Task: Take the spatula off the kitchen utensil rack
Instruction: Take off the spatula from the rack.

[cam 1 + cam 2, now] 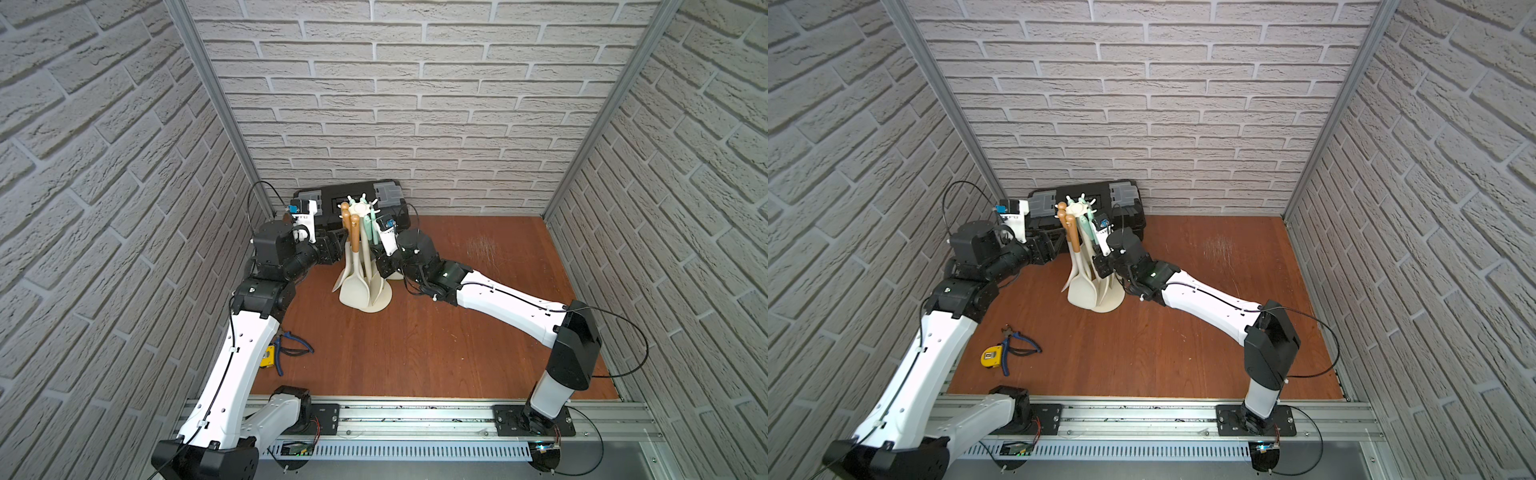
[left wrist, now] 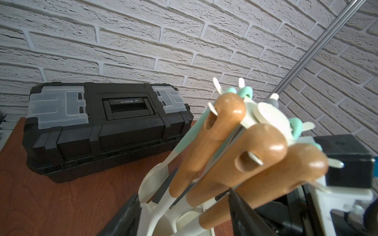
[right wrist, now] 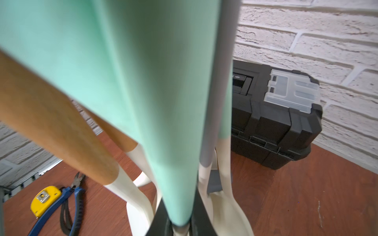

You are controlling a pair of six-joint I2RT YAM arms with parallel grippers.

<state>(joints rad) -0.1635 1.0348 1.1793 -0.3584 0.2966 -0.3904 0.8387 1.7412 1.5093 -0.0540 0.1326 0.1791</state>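
The cream-white kitchen utensil rack (image 1: 380, 302) stands mid-table on its round base, with its prong crown (image 2: 266, 114) on top. Several utensils hang from it, some with brown handles (image 2: 206, 147) and some with mint handles (image 3: 143, 81). A broad cream spatula blade (image 1: 354, 287) on a brown handle hangs low at the front. My left gripper (image 2: 182, 196) is open at the rack's left side, with brown handles just beyond its fingertips. My right gripper (image 3: 180, 222) is on the rack's right side, shut on a mint handle. That utensil's head is hidden.
A black toolbox (image 2: 106, 130) with grey latches sits against the back wall, just behind the rack. Blue-handled pliers (image 1: 1017, 345) and a yellow tape measure (image 1: 990, 356) lie near the front left. Brick walls enclose the table on three sides.
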